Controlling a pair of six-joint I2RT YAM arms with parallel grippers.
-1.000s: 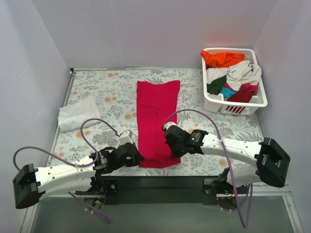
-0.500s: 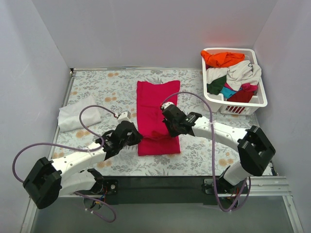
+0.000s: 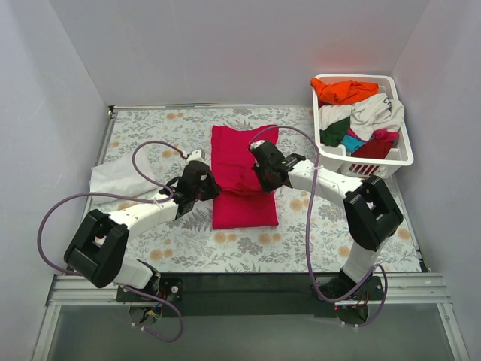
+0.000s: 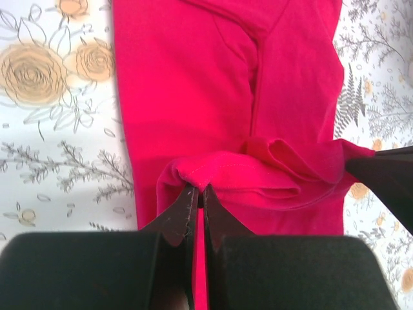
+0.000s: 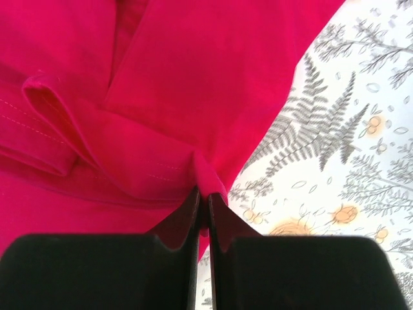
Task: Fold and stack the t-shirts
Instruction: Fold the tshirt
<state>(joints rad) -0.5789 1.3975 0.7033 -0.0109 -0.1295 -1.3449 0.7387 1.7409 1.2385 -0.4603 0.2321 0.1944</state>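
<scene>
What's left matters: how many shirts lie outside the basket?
2: the crimson-pink shirt in the middle of the table, the white shirt at its left edge. More may hide beneath.

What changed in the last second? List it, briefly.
The left gripper and right gripper, shut on the near hem of the crimson-pink t-shirt, carried it away from the near edge, folding the near half over the rest. Both grips held; the white t-shirt and the white basket stayed put.

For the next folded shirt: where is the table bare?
Bare: the back strip between white shirt and pink shirt, and the near strip before the pink shirt. Crowded: the middle, where left claw and right claw pinch it.
</scene>
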